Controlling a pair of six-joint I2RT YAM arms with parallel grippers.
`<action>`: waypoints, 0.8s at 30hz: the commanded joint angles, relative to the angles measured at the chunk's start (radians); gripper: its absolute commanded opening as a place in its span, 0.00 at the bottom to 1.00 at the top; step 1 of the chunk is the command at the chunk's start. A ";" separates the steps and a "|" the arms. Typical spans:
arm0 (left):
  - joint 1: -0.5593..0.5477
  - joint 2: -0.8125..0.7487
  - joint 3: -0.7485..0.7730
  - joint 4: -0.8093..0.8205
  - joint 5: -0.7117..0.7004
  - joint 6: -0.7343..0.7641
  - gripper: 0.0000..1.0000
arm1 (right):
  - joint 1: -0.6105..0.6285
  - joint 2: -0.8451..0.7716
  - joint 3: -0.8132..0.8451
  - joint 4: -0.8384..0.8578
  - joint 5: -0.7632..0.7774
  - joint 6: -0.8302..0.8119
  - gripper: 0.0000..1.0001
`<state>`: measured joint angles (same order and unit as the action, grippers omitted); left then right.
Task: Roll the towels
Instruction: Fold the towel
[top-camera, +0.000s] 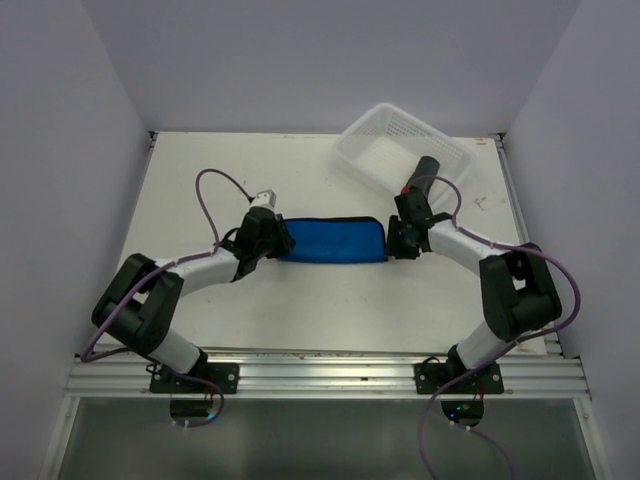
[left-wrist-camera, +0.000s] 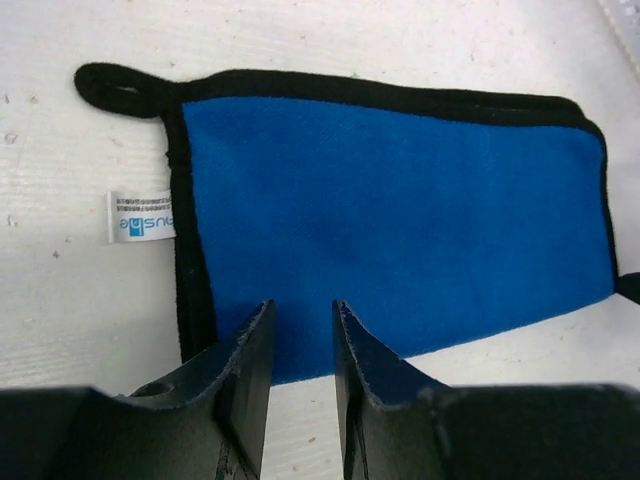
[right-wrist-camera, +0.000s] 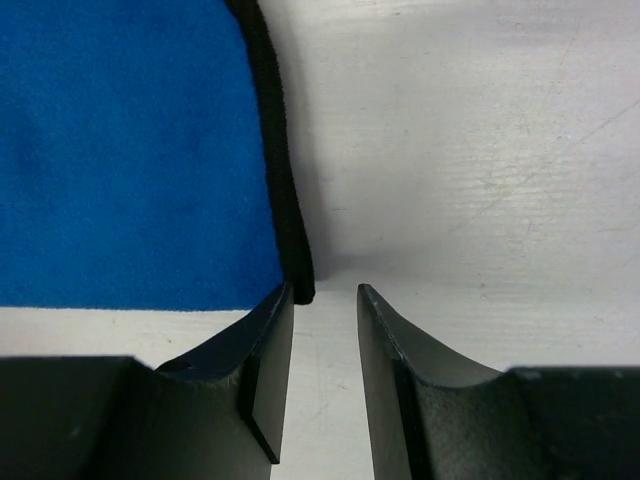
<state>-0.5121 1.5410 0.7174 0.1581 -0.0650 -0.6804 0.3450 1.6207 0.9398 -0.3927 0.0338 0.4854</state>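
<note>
The blue towel (top-camera: 332, 241) with black edging lies flat as a long narrow band in the middle of the table. My left gripper (top-camera: 281, 242) is at its left end and my right gripper (top-camera: 392, 243) is at its right end. In the left wrist view the towel (left-wrist-camera: 400, 220) fills the middle of the frame, and my open left gripper (left-wrist-camera: 303, 308) hovers over its near edge with nothing held. In the right wrist view my open right gripper (right-wrist-camera: 325, 290) sits just beside the towel's (right-wrist-camera: 120, 150) black-edged corner, over bare table. The purple and black towel is out of view.
A white perforated basket (top-camera: 352, 151) stands tilted at the back right, just behind my right arm. The towel has a black hanging loop (left-wrist-camera: 110, 88) and a white label (left-wrist-camera: 140, 215) at its left end. The white table (top-camera: 330, 300) is walled on three sides.
</note>
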 joint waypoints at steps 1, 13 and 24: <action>-0.003 0.016 -0.033 0.066 -0.061 -0.011 0.32 | 0.026 -0.076 0.008 0.018 0.026 0.010 0.35; -0.003 0.090 -0.091 0.086 -0.079 -0.045 0.23 | 0.132 -0.075 0.108 0.008 0.032 0.048 0.14; -0.003 0.110 -0.125 0.107 -0.064 -0.067 0.17 | 0.307 0.175 0.227 0.166 -0.087 0.163 0.09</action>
<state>-0.5129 1.6161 0.6247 0.2890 -0.1200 -0.7357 0.6323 1.7485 1.1049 -0.2966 -0.0113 0.5964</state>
